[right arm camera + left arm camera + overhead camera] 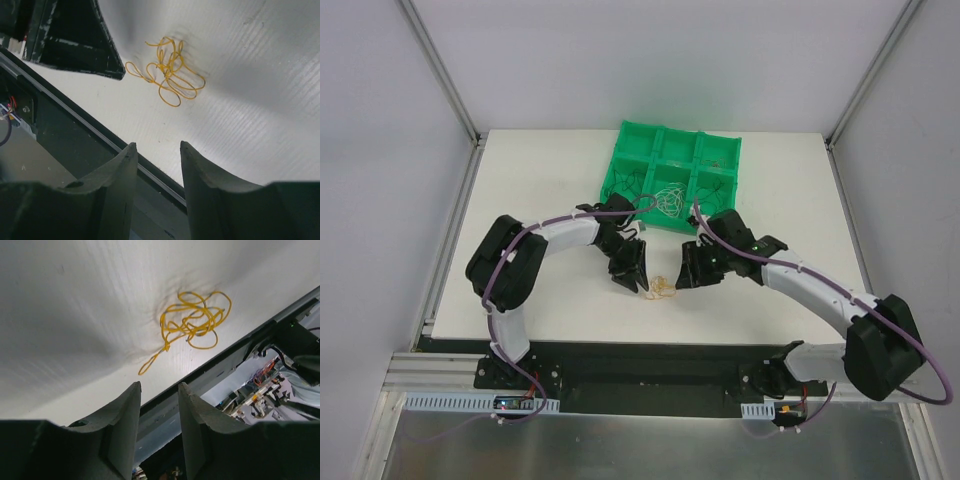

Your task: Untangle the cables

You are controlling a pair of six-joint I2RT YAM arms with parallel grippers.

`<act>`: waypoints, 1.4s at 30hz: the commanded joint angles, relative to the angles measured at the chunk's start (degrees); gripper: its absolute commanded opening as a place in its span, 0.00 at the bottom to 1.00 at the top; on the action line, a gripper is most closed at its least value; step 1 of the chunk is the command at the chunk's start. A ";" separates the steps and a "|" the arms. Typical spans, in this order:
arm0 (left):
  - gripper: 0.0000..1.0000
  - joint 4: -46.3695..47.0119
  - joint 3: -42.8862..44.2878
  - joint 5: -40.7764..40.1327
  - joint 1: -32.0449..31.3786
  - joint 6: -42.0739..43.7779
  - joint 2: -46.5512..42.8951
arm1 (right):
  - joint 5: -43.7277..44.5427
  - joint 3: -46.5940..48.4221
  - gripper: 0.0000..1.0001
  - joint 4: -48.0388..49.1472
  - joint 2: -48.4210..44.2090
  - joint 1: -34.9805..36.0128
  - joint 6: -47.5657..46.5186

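Seemingly squared off for a two-sided pick, the left gripper (633, 278) and the right gripper (686, 277) hung low over the white table (550, 160), tips aimed inward from either flank at the orange tangle (662, 289) lying between them. That face-to-face posture looked chosen so each claw could take a different loop and draw the knot apart.

The tangle lay loose on the bare surface, near the table's front edge and well clear of the green tray (680, 131). The left wrist camera showed several overlapping coils with one long loop trailing toward that arm. Neither claw touched it. Both wrist views showed the jaws partly spread, a plain gap between the dark pads and nothing pinched there. The gaps looked narrow, perhaps set for a strand this fine.

The right wrist camera caught the left arm's dark finger close beside the knot, its tip just short of the nearest loop.

Behind the arms, the tray sat askew on the table, divided into a grid of compartments. The middle cell of its near row held a curled bundle of white cables (670, 198). Thin dark cables (628, 181) showed in the cell to its left, and faint strands marked other cells, too small to sort by colour. The tray appeared to serve as the sorting bin, with this orange knot pulled out for work.
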 commanded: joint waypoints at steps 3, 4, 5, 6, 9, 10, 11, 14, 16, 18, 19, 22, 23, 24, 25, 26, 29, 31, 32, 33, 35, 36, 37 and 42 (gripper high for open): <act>0.35 2.41 5.16 -2.12 -1.27 -0.56 3.31 | 1.52 -4.32 0.42 0.42 -5.98 -0.39 2.33; 0.35 2.41 5.61 -2.38 -1.53 -0.47 4.01 | 1.61 -4.93 0.41 0.42 -6.33 -0.30 2.50; 0.36 2.41 6.13 -2.56 -1.62 -0.56 4.63 | 1.79 -5.29 0.41 0.24 -6.77 -0.39 2.59; 0.36 2.32 6.57 -2.65 -1.80 -0.64 5.33 | 1.79 -5.38 0.41 0.15 -7.30 -0.48 2.68; 0.36 2.41 7.72 -2.92 -2.24 -0.73 7.26 | 2.05 -5.56 0.41 -0.37 -8.27 -0.57 2.33; 0.36 2.32 8.07 -2.91 -2.41 -0.82 7.71 | 2.23 -5.47 0.41 -0.64 -8.44 -0.57 2.07; 0.35 2.32 8.42 -3.00 -2.59 -0.82 8.14 | 2.31 -5.29 0.41 -0.99 -8.53 -0.74 1.89; 0.31 2.41 9.04 -3.53 -2.77 -0.73 8.94 | 2.14 -5.03 0.40 -1.52 -8.53 -1.09 1.28; 0.27 2.32 9.04 -3.70 -2.85 -0.65 9.20 | 1.96 -4.85 0.40 -1.78 -8.45 -1.27 1.01; 0.21 2.41 9.13 -3.88 -2.94 -0.38 9.29 | 1.88 -4.76 0.40 -1.87 -8.53 -1.36 0.84; 0.18 2.32 9.13 -3.88 -3.03 -0.29 9.29 | 1.79 -4.76 0.40 -2.04 -8.53 -1.36 0.75; 0.04 2.41 9.04 -5.02 -3.03 0.32 9.38 | 1.18 -4.76 0.40 -2.04 -8.27 -1.36 0.31; 0.00 2.41 9.21 -5.11 -3.03 0.67 9.38 | 0.74 -4.59 0.40 -1.87 -7.83 -1.27 0.05; 0.00 2.32 9.21 -5.20 -3.03 0.85 9.03 | 0.21 -4.59 0.41 -1.78 -7.57 -1.27 -0.22; 0.00 2.41 9.21 -5.46 -3.12 1.02 8.33 | -0.40 -4.41 0.42 -1.78 -7.39 -1.36 -0.65; 0.00 2.41 9.30 -5.72 -3.20 1.29 7.45 | -1.11 -4.15 0.44 -1.61 -7.22 -1.36 -1.18; 0.00 2.41 8.51 -5.12 -3.20 1.03 2.81 | -3.13 -3.27 0.54 -1.43 -6.86 -1.27 -3.03; 0.00 2.41 7.72 -4.59 -3.29 0.50 -1.32 | -5.41 -2.83 0.59 -0.73 -6.34 -1.27 -4.08; 0.00 2.41 7.37 -4.32 -3.29 0.24 -3.52 | -6.20 -2.66 0.60 -0.03 -5.99 -1.27 -4.26; 0.00 2.41 7.02 -4.06 -3.29 -0.20 -5.37 | -6.82 -2.31 0.63 0.32 -5.72 -1.27 -4.17; 0.00 2.41 6.40 -3.27 -3.29 -1.26 -8.97 | -7.44 -1.95 0.65 2.16 -5.46 -1.27 -3.12; 0.00 2.41 6.14 -3.00 -3.29 -1.96 -10.29 | -7.18 -1.60 0.66 2.96 -5.37 -1.27 -2.34; 0.00 2.32 5.96 -2.39 -3.29 -2.57 -11.70 | -7.26 -1.25 0.66 4.27 -5.46 -1.36 -1.28; 0.00 1.53 5.78 -1.86 -3.29 -8.28 -15.93 | -6.48 -2.38 0.71 14.89 -12.47 -1.27 4.52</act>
